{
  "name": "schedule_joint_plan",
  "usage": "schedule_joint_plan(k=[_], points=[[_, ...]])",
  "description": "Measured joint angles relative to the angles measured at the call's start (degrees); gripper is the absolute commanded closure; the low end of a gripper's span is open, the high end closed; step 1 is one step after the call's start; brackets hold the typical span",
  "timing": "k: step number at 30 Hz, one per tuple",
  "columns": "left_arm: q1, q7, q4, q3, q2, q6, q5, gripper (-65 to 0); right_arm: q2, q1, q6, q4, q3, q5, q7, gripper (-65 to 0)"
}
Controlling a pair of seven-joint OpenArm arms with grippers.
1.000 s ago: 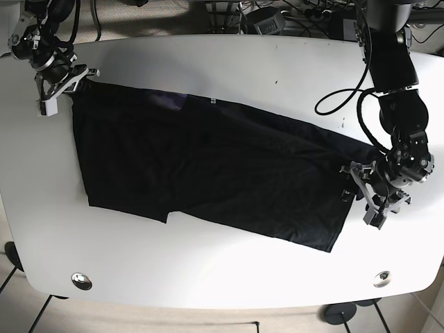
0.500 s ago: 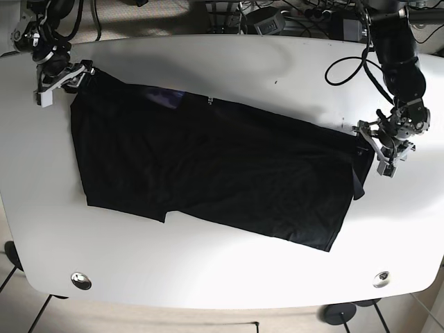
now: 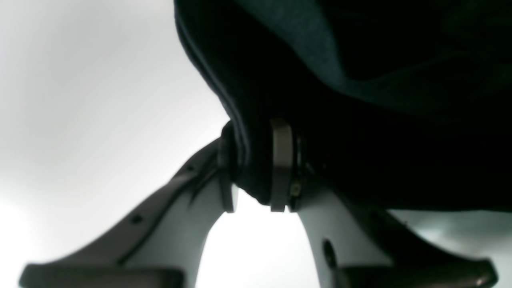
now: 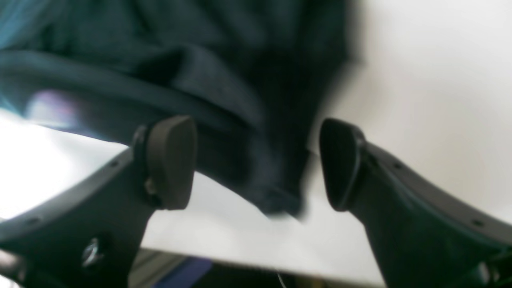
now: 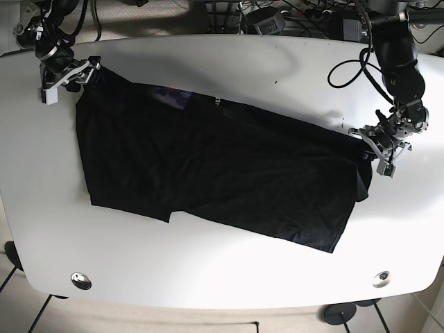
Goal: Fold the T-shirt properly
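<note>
The black cotton T-shirt lies spread flat across the white oval table. The left gripper, its arm bent down from the table's far edge, has its pale fingers clamped on a fold of the shirt's edge. The right gripper sits low at the opposite corner, dark pads apart with a shirt corner hanging loose between them.

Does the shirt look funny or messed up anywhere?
Yes, a bit. The black T-shirt lies slanted across the white table, not square to it. At its end by the left gripper, a flap of fabric is curled up where the fingers pinch it. The right gripper is open around the other corner.
</note>
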Motion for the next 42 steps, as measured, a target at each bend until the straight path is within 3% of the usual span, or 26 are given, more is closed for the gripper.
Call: schedule_joint_plan(k=[4,6,7,8,10,13,15,18,21,25,28,34,36,38,40,42], points=[[0.2,0.0,0.0,-0.1,-0.1,0.0,0.0,-8.9,0.3,0.6,-0.04,-0.1,-3.2,-2.2,-0.1,-45.7],[0.2,0.0,0.2,-0.2,-0.2,0.0,0.0,-8.8,0.3,0.9,-0.02,-0.1,-4.4,-3.2,0.0,-40.1],[0.4,0.1,0.6,-0.2,-0.5,0.0,0.1,-7.5,0.2,0.9,-0.02,-0.1,-5.1,-3.5,0.0,-33.6],[1.3,1.0,2.0,-0.2,-0.9,0.0,0.3,-4.7,0.2,1.0,0.15,-0.9,-5.6,-3.1,0.1,-20.5],[3.0,1.0,3.8,-0.2,-1.5,0.0,0.4,-3.3,0.2,1.2,0.15,-2.2,-5.5,-3.7,0.1,-2.2],[5.2,1.3,6.6,-0.3,-1.5,0.1,0.6,-3.2,0.5,2.5,0.2,-2.8,-5.5,-3.6,-0.2,-2.2],[8.7,1.7,10.3,-4.2,-0.9,-0.2,0.0,-3.2,3.6,3.6,0.46,-2.8,-5.8,-3.3,-0.7,-1.7],[13.8,9.9,16.6,-11.1,-0.2,-1.8,0.2,-3.2,7.1,8.0,0.42,-2.9,-5.7,-3.1,-2.6,-1.7],[17.2,12.3,23.4,-16.2,2.1,-4.8,-0.4,-3.3,8.5,11.3,0.46,-2.9,-5.9,-3.1,-6.7,-1.7],[22.0,19.5,33.2,-20.8,6.5,-4.9,0.0,-3.5,9.0,13.8,0.48,-2.8,-5.9,-3.0,-9.5,-1.9],[26.3,19.9,39.6,-21.9,8.2,-4.9,0.0,-3.5,8.7,11.0,0.48,-2.8,-5.9,-3.0,-10.5,-1.9],[29.2,20.7,40.9,-23.2,8.9,-4.9,-0.3,-3.8,8.6,4.2,0.5,-2.7,-5.7,-3.0,-10.4,-1.9],[29.2,20.7,40.9,-24.3,8.9,-4.9,-0.4,-8.1,8.5,3.3,0.63,-2.7,-5.7,-2.8,-10.4,-1.9],[29.4,20.9,40.9,-24.4,8.9,-4.9,0.3,-21.7,8.6,2.9,1.75,-2.7,-5.6,-2.8,-10.3,-1.9],[29.3,20.9,40.9,-24.7,8.8,-4.7,0.2,-31.2,8.6,2.7,2.58,-2.7,-5.5,-3.1,-10.3,-1.9],[29.8,20.9,40.9,-24.8,8.7,-4.7,0.2,-34.4,8.7,2.5,2.58,-2.7,-5.4,-3.4,-10.3,-1.9]])
